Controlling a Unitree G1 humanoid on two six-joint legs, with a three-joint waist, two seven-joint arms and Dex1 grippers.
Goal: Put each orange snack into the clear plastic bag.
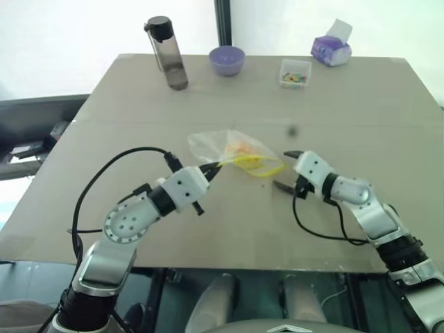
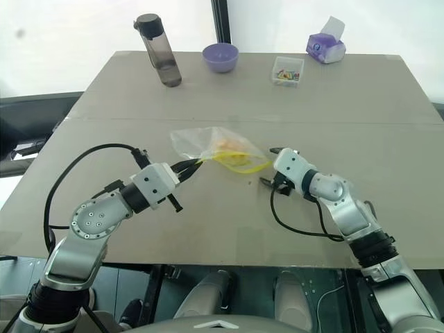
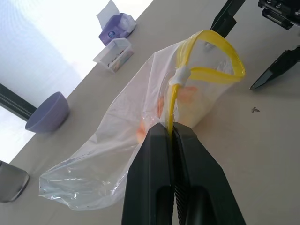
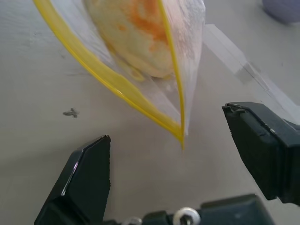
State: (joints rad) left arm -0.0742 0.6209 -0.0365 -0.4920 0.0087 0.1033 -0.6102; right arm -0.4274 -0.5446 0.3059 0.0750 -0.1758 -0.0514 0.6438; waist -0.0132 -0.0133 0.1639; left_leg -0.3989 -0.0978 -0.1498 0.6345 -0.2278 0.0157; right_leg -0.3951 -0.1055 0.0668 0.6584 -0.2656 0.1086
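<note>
From my head cameras, my left gripper [image 1: 210, 171] is pinched tight on the yellow zip strip of the clear plastic bag [image 1: 218, 146], which hangs off it over the middle of the table [image 1: 361, 104]; an orange snack [image 1: 242, 148] shows through the film, already inside. My right gripper [image 1: 288, 171] sits just beside the bag's mouth, fingers spread and holding nothing. Along my left wrist, the strip runs straight between my closed fingers [image 3: 154, 168] and loops open beyond them, the bag sagging limp below. Along my right wrist, the yellow corner hangs between my parted fingers [image 4: 86, 173], untouched, the snack just above. I judge the film light, floppy and slippery, so the stiffer zip strip is where I should grasp; the snack looks soft and crushable.
</note>
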